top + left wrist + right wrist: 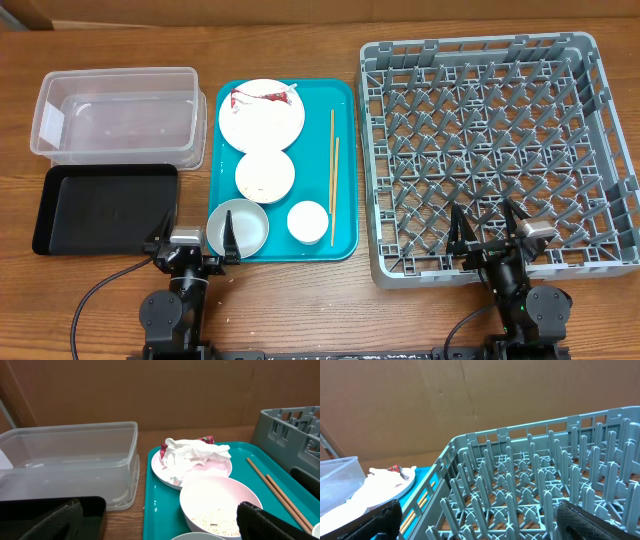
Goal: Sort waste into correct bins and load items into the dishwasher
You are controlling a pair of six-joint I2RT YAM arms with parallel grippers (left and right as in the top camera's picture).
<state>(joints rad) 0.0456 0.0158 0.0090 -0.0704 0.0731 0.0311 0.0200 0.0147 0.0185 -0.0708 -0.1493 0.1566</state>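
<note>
The crumpled white napkin (192, 455) with its red wrapper (206, 439) lies on the larger plate (261, 115). Rice grains (215, 521) sit in the smaller plate (265, 175). A grey bowl (238, 226), a white cup (308, 221) and two chopsticks (333, 170) share the teal tray (283, 250). The clear tub (118, 115) and black tray (105, 208) are at the left, the grey dish rack (495, 150) at the right. My left gripper (197, 238) stands open at the teal tray's near left corner. My right gripper (487, 228) hangs open over the rack's near edge. Both are empty.
A brown cardboard wall rises behind the table in both wrist views. Bare wood shows between the black tray and the teal tray (125, 520). A few stray rice grains lie near the teal tray's left rim (156, 505).
</note>
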